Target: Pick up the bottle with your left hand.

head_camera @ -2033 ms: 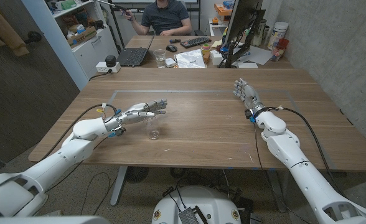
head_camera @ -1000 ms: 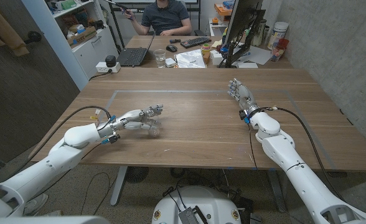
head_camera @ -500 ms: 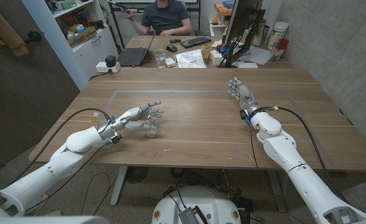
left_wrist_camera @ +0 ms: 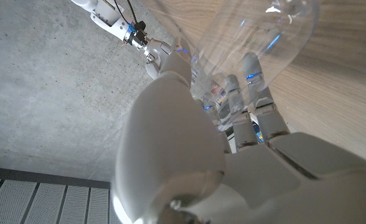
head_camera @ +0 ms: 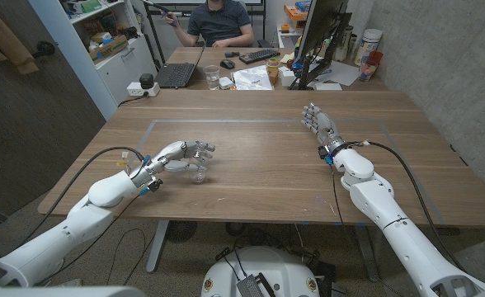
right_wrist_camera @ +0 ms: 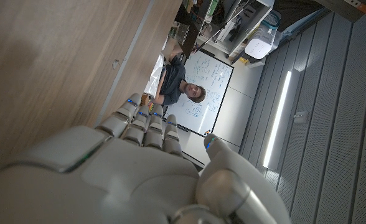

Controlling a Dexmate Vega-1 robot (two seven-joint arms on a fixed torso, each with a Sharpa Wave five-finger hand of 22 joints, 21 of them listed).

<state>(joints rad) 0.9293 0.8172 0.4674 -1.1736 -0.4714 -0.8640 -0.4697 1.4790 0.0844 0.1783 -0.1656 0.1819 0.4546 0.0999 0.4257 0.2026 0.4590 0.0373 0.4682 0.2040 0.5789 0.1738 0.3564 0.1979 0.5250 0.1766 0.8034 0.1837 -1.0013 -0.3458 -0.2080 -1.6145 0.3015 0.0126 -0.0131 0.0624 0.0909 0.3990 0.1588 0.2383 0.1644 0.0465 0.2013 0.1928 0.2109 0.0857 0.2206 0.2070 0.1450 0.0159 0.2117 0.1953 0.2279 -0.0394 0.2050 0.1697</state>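
A small clear plastic bottle (head_camera: 198, 173) is on the wooden table (head_camera: 259, 165), left of the middle. My left hand (head_camera: 181, 155) reaches over it from the left, and its fingers curl down around the bottle's top. In the left wrist view the clear bottle (left_wrist_camera: 233, 31) lies right against the fingers (left_wrist_camera: 254, 81) of my left hand (left_wrist_camera: 220, 155), with the thumb beside it. My right hand (head_camera: 319, 126) hovers above the table's right side, far from the bottle, holding nothing; its fingers (right_wrist_camera: 147, 121) reach out straight.
Beyond the table's far edge stand a laptop (head_camera: 176, 74), a glass (head_camera: 212, 77), a keyboard (head_camera: 259, 56) and a monitor (head_camera: 321, 33). A person (head_camera: 218, 21) sits behind them. A thin taped outline (head_camera: 251, 121) marks the tabletop.
My left hand moved down and has now curled them around the bottle. The bottle shifted slightly to the left. The right hand barely moved.
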